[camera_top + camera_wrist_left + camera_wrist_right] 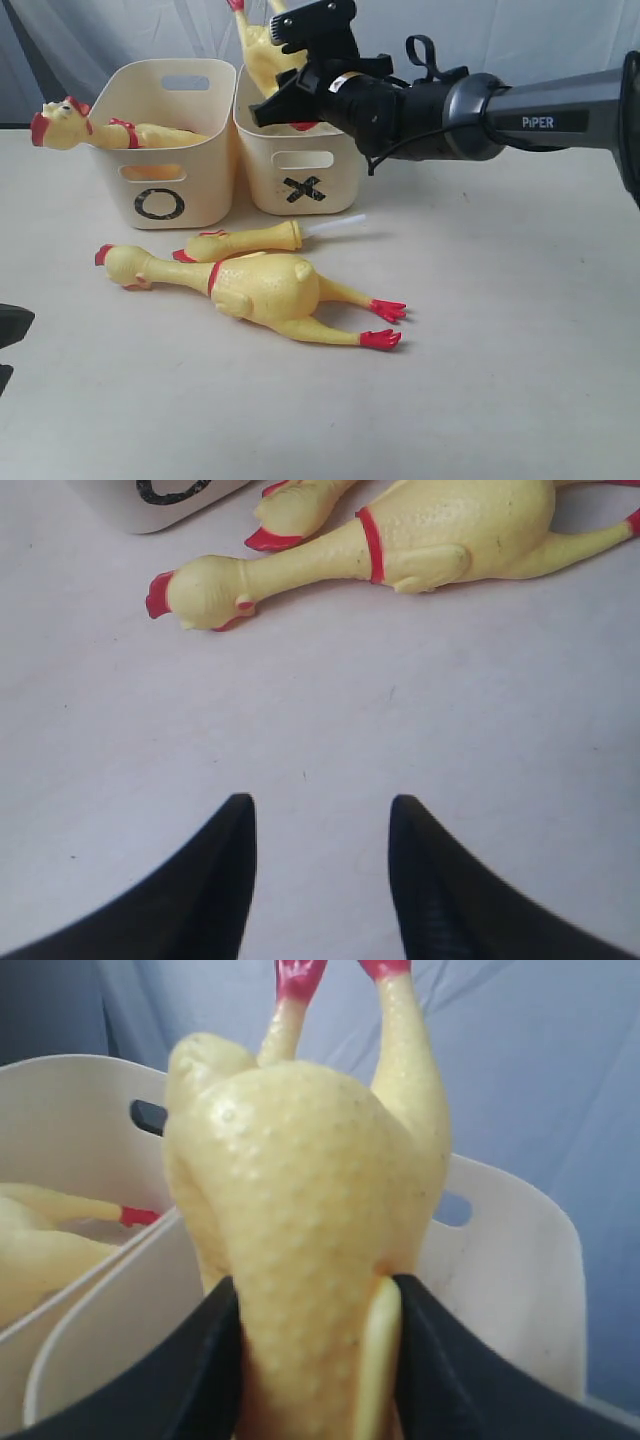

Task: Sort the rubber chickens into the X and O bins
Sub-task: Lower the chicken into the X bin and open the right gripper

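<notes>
On the table (500, 390) a whole chicken (265, 290) and a neck piece (245, 240) lie unsorted. One chicken (70, 125) sits in the O bin (210, 185); the right end effector (312, 1295) clamps a second chicken (310, 1210) over the X bin (345, 185), while the left end effector (320, 820) gapes empty.

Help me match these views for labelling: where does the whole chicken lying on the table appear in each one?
Exterior view: the whole chicken lies left of centre, in front of the O bin.
Left wrist view: along the top edge, right of centre.
Right wrist view: not in it; the right gripper grips a different chicken.
Shared landmark: the O bin, top left in the left wrist view.
</notes>
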Motion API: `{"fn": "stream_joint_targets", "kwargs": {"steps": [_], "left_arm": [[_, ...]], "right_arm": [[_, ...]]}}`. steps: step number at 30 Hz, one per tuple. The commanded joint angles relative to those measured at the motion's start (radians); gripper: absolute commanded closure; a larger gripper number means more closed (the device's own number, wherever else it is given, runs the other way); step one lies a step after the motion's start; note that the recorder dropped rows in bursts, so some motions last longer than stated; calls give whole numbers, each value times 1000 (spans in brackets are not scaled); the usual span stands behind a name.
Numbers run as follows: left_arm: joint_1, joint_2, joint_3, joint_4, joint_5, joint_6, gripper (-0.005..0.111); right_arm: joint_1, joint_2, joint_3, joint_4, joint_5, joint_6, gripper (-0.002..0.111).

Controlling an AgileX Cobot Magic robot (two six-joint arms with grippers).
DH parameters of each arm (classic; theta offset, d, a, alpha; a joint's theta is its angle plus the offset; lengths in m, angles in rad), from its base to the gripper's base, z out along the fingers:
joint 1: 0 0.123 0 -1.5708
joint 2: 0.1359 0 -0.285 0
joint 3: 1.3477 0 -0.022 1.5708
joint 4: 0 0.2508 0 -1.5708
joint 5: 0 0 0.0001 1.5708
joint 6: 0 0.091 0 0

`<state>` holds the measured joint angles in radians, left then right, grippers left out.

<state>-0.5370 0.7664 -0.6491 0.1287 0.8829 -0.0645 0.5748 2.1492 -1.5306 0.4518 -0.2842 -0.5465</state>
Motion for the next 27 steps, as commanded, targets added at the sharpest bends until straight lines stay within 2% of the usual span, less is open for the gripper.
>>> {"fn": "stream_joint_targets", "kwargs": {"steps": [1, 13, 20, 23, 27], "left_arm": [[-3, -4, 2, -4, -7, -6, 66], [-3, -4, 2, -4, -7, -6, 66], [-3, -4, 2, -4, -7, -6, 66], [-3, -4, 2, -4, -7, -6, 66], [-3, -4, 2, -4, -7, -6, 66]], "right_arm": [[-56, -2, -13, 28, 47, -10, 109], [-68, -2, -13, 28, 119, -29, 108], [-68, -2, -13, 28, 123, -29, 73], [-68, -2, -13, 28, 123, -29, 68], [-68, -2, -13, 28, 121, -29, 69]]}}
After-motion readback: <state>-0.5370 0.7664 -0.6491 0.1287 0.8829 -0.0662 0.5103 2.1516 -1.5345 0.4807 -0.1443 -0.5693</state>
